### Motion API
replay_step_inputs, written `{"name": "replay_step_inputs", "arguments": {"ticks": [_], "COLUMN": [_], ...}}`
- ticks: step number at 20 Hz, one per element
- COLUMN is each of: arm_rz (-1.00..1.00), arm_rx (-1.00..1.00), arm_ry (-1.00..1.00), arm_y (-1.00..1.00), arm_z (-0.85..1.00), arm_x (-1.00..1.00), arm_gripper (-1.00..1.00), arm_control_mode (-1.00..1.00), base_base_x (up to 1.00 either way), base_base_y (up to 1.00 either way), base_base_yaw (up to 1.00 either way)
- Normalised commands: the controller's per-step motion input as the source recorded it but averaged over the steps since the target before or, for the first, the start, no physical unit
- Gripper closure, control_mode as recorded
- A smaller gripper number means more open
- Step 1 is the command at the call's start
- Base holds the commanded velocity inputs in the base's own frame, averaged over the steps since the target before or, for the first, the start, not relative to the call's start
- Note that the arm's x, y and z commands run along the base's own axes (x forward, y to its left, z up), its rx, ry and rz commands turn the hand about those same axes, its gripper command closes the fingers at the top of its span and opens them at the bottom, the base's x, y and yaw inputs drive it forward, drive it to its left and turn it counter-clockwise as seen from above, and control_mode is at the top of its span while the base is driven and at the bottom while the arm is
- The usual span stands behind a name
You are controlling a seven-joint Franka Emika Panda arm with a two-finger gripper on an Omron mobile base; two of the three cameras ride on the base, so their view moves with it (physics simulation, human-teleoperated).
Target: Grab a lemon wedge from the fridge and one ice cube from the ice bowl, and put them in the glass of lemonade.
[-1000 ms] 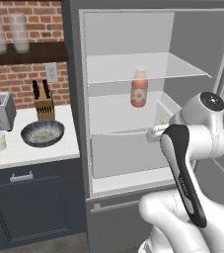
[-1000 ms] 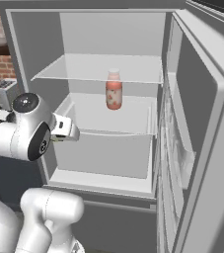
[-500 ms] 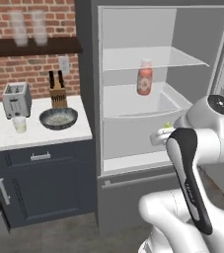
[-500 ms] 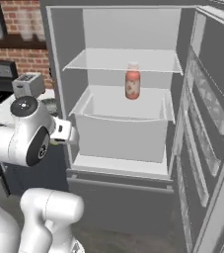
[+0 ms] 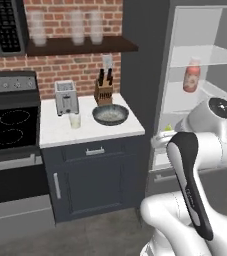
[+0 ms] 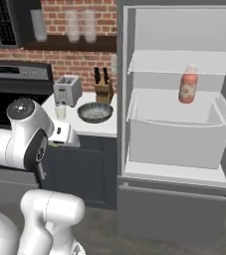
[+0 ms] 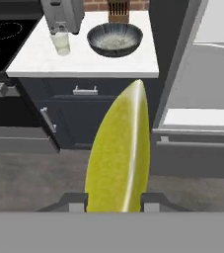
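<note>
The gripper (image 7: 114,200) is clamped on the lemon wedge (image 7: 118,153), the two dark fingertips (image 7: 76,201) pressing its lower sides while the yellow-green wedge stands up between them, pointed tip uppermost in the hand view. From the left base view a speck of yellow-green shows at the end of the arm (image 5: 169,128), just in front of the open fridge (image 5: 205,90); it is too small there to make out the grip itself. The hand hangs in the air off the floor, between the fridge and the dark cabinet (image 7: 89,113), looking toward the white worktop (image 7: 84,62). On that worktop sits the ice bowl (image 7: 115,39), dark and shallow with whitish speckled contents, near the right end. Left of it, a little apart, is the glass of lemonade (image 7: 61,43), a short clear tumbler standing just in front of the toaster (image 7: 60,15). A knife block (image 5: 103,90) stands behind the bowl against the brick wall. Left of the worktop is the black stove (image 5: 7,125). Inside the fridge, a pinkish-red jar (image 6: 187,84) with a white lid stands upright on a white shelf above the white drawer (image 6: 179,142). Frosted glasses (image 5: 67,27) line the dark wall shelf above the toaster.
</note>
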Motion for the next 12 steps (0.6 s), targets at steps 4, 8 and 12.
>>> {"name": "replay_step_inputs", "arguments": {"ticks": [4,8,12], "arm_rz": [0.0,0.0,0.0], "arm_rx": [0.0,0.0,0.0], "arm_ry": [0.0,0.0,0.0], "arm_y": [0.0,0.0,0.0], "arm_z": [0.0,0.0,0.0], "arm_x": [0.0,0.0,0.0], "arm_gripper": [1.0,1.0,1.0], "arm_control_mode": [1.0,1.0,1.0], "base_base_x": [0.62,0.64,0.56], "base_base_y": [0.96,0.81,0.45], "base_base_yaw": [-0.03,0.0,0.0]}}
